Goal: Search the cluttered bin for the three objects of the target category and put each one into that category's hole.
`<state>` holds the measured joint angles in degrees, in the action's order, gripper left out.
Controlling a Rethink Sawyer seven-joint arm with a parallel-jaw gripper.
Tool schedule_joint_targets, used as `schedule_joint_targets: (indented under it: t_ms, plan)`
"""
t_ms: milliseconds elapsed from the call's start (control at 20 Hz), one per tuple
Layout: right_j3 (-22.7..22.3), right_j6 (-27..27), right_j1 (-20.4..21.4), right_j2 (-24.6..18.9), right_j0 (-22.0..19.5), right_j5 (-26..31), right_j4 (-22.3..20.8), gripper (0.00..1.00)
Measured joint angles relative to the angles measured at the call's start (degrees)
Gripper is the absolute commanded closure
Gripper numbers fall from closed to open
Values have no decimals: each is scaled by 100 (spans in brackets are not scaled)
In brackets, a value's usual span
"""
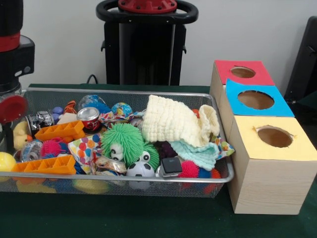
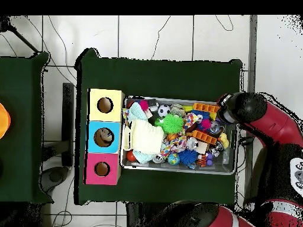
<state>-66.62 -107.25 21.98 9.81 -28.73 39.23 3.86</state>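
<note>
The arm (image 2: pixel 260 121) hangs over one end of the wire-mesh bin (image 1: pixel 124 184); whether its fingers are open I cannot tell. Candidates lie heaped inside: a fuzzy green ball (image 1: pixel 122 142), a cream knitted cloth (image 1: pixel 171 120) and orange plastic blocks (image 1: pixel 60 131). Beside the bin, three wooden boxes present round holes: yellow (image 1: pixel 274 137), blue (image 1: pixel 256 99), red (image 1: pixel 242 72).

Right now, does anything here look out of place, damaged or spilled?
Mostly no. The yellow box's hole has a ragged, chipped edge, unlike the clean red hole and blue hole. The cream cloth drapes toward the bin's rim but nothing has spilled onto the table.
</note>
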Motion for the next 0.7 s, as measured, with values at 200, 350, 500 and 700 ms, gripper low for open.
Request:
schedule_joint_targets:
  t_ms: [200, 350, 500, 700]
  plan:
    - [-107, 0, 18, 2, -71, -1, 1, 0]
    - [-280, 0, 44, 5, -66, -1, 1, 0]
    - [-379, 0, 45, 13, -43, -1, 2, 0]
    - [-538, 0, 48, 36, 29, -1, 22, 0]
